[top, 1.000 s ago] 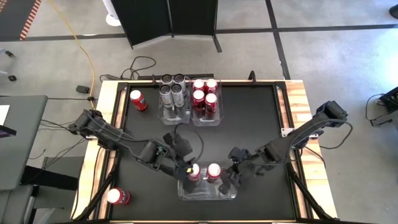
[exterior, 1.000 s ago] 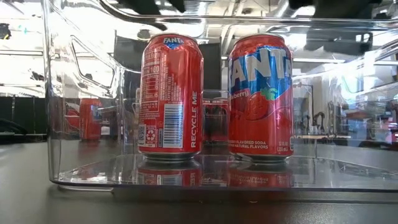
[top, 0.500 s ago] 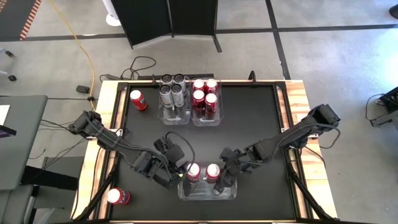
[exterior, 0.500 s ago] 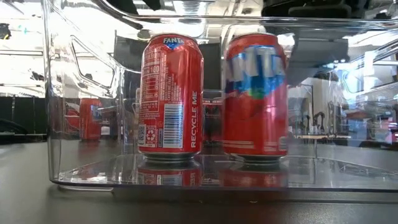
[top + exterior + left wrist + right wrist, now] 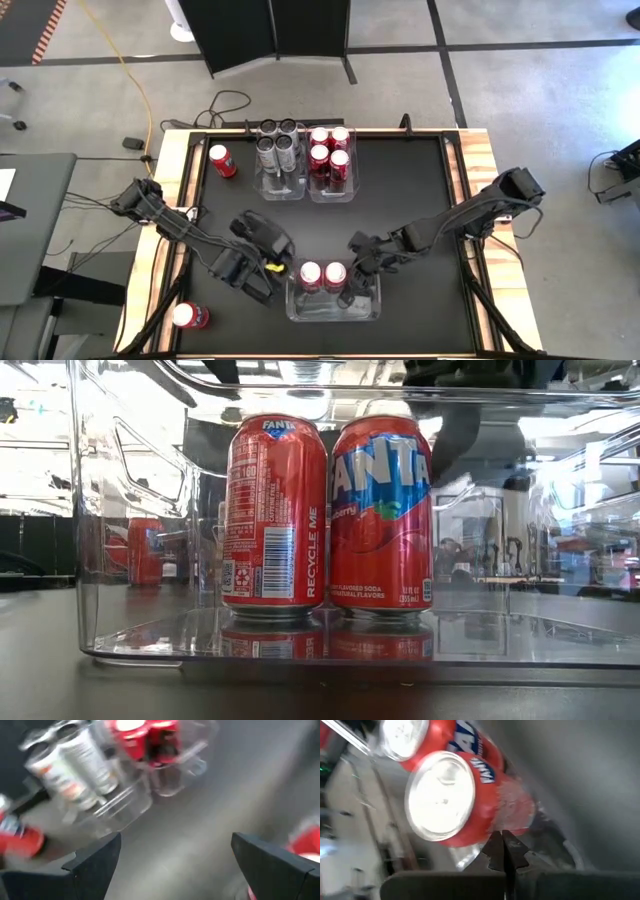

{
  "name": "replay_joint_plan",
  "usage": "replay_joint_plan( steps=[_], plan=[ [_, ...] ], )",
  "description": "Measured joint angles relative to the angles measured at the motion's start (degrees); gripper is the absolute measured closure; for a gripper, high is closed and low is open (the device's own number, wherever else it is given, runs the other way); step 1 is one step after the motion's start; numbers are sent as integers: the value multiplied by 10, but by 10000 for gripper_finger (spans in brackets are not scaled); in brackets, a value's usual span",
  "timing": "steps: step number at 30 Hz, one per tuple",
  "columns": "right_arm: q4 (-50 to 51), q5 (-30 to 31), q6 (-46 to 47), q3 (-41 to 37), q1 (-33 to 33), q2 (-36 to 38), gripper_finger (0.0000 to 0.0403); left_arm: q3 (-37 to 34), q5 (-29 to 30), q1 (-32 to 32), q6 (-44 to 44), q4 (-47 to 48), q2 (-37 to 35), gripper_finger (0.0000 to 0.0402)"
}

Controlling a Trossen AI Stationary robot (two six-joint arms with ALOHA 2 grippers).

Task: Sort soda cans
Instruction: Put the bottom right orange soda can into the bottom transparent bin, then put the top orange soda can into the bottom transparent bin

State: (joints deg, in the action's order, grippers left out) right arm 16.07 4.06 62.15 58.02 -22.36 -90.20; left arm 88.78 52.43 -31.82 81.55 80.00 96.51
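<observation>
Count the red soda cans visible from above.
8: four in the far right bin, two in the near bin, one at far left, one off the near-left corner. Others may be hidden.

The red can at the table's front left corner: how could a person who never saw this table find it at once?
Start at the table and go to its front left corner, beyond the left arm. There one red can stands alone on the black table top, outside every clear bin. The other loose red can stands at the back left.
</observation>
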Motion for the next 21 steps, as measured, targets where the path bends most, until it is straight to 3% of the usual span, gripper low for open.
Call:
replay_joint_plan(
  steps=[2, 8, 16, 21],
  plan=[
    [0, 1, 34, 0, -5, 20, 396, 0, -29, 19, 82, 50, -11, 26],
    [0, 22, 35, 0, -2, 101, 359, 0, -72, 90, 96, 100, -60, 26],
    [3, 41, -33, 0, 52, 205, 337, 0, -71, 228, -27, 100, -120, 26],
    [17, 42, -99, 0, 89, 252, 337, 0, -65, 322, -170, 100, -138, 26]
  ],
)
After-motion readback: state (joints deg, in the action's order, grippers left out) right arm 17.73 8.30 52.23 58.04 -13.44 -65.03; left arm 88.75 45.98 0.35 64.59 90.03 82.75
